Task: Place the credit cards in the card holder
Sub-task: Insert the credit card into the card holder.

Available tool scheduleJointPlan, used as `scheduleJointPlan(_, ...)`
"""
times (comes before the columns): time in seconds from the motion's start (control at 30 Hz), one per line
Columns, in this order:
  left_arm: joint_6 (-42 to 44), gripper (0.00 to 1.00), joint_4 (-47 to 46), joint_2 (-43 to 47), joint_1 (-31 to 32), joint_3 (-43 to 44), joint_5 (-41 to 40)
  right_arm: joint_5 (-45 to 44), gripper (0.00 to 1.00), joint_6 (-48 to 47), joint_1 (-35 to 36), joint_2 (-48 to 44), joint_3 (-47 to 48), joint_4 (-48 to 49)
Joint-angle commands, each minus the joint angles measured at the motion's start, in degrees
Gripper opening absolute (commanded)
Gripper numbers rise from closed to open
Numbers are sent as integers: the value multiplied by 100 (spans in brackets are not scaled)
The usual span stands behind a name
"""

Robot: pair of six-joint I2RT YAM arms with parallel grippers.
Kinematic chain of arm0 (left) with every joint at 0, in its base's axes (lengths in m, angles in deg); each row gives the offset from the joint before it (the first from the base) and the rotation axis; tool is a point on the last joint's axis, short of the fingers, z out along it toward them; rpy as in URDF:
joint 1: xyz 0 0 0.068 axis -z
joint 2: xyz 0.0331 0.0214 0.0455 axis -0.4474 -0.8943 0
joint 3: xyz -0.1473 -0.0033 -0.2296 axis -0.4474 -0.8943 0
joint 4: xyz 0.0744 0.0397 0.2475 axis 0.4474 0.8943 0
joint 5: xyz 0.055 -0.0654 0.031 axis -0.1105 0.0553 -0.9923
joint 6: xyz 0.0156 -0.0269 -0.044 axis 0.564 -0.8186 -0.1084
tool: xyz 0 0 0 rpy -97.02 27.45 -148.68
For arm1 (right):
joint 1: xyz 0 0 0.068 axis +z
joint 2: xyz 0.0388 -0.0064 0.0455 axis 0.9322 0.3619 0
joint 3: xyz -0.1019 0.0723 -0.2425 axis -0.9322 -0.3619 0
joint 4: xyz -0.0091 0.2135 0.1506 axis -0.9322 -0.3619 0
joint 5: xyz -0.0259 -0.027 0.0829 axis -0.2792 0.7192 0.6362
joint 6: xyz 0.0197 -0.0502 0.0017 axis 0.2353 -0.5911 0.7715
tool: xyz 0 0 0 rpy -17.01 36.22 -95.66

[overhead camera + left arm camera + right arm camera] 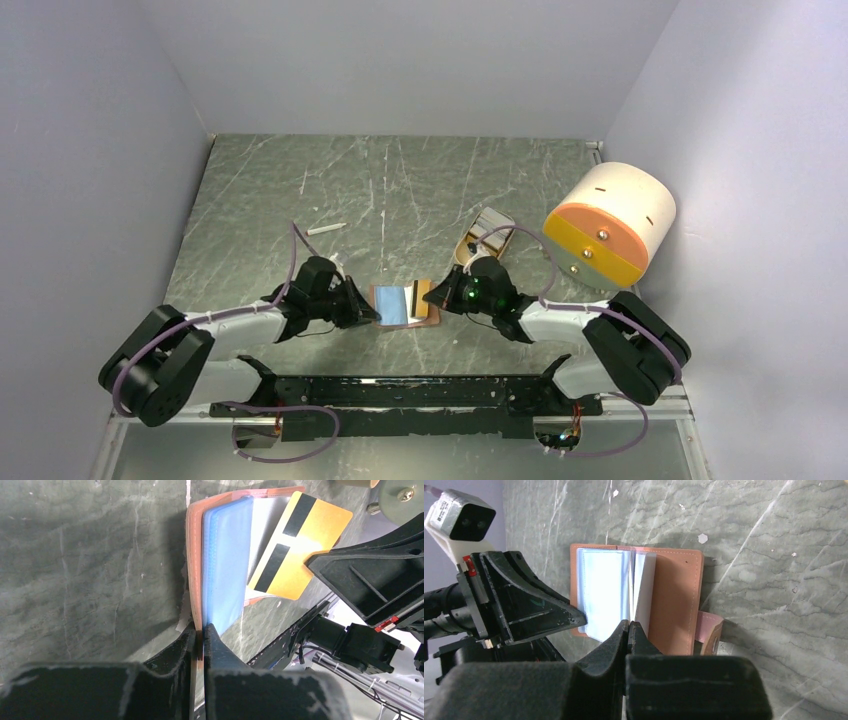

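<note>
**Table**: carries all items.

**Cream-and-orange cylinder**: at 3 o'clock on the table, plays no part in the task.

**Left gripper**: closed, pinching the left edge of the card holder's cover and holding it flat and open.

**Right gripper**: closed on the middle of the long right edge of the orange-yellow card, approaching from the holder's 3 o'clock side.

**Card holder**: near the table's 6 o'clock edge, between the two grippers. It lies open with its clear leaves fanned and its snap tab loose at the side.

**Tan tray**: at 1 o'clock from the holder. Its contents are too small to make out.

**Orange-yellow card**: tilted across the open leaves with most of its face exposed. Judged not yet seated in a sleeve.

**Silvery card**: lies under it inside the spread. Whether it is fully pocketed cannot be told.

**Light blue leaf**: could be a card or an empty sleeve; this cannot be told.

**White stick**: at 11 o'clock from the holder, not involved.

**Assessment:** insertion is under way. The held card has yet to be slid home, and the holder remains open.
</note>
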Motion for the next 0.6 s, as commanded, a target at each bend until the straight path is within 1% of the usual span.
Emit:
scheduleJointPlan(0.0,179,9,-333,-164,-37,-31,335,317,0,194,-158,48,-209,608)
scheduleJointPlan(0.1,134,9,-720,-278,-38,-151,597,419,0,232,-181,108,-267,720)
scheduleJointPlan(0.23,90,9,-923,-370,-17,-252,712,435,0,276,-189,167,-342,852)
scheduleJointPlan(0.57,125,9,-900,-513,11,-264,704,451,0,352,-200,143,-348,896)
